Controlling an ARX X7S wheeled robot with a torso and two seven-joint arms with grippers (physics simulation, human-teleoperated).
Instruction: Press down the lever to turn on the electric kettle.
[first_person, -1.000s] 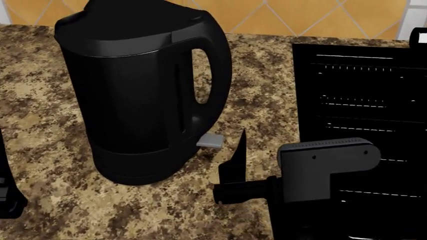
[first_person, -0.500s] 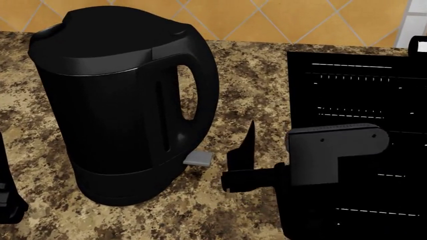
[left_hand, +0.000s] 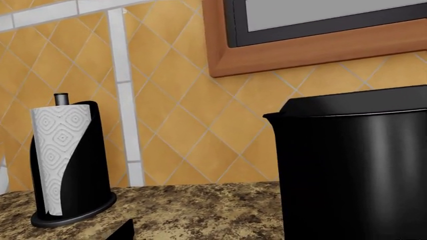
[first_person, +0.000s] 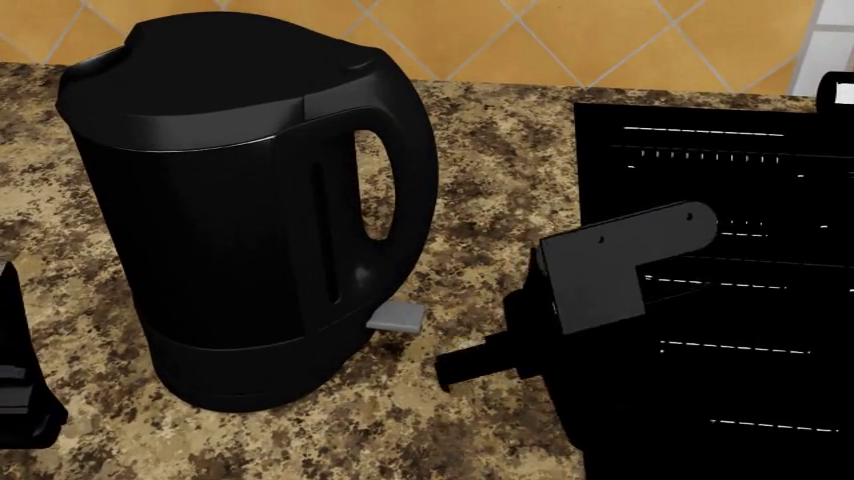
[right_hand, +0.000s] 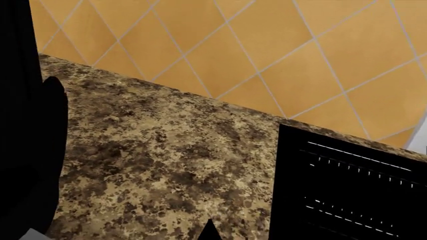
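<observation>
Left gripper is seen only as a dark shape at the head view's left edge, low on the granite counter; jaw state cannot be told. A paper towel roll on a black stand is seen in the left wrist view, against the orange tiled wall. The electric kettle stands upright left of centre, handle facing right. The lever juts from its lower body below the handle, untouched. Right gripper is held just right of the lever, apart from it; spread or closed cannot be told. The black stovetop lies at far right.
</observation>
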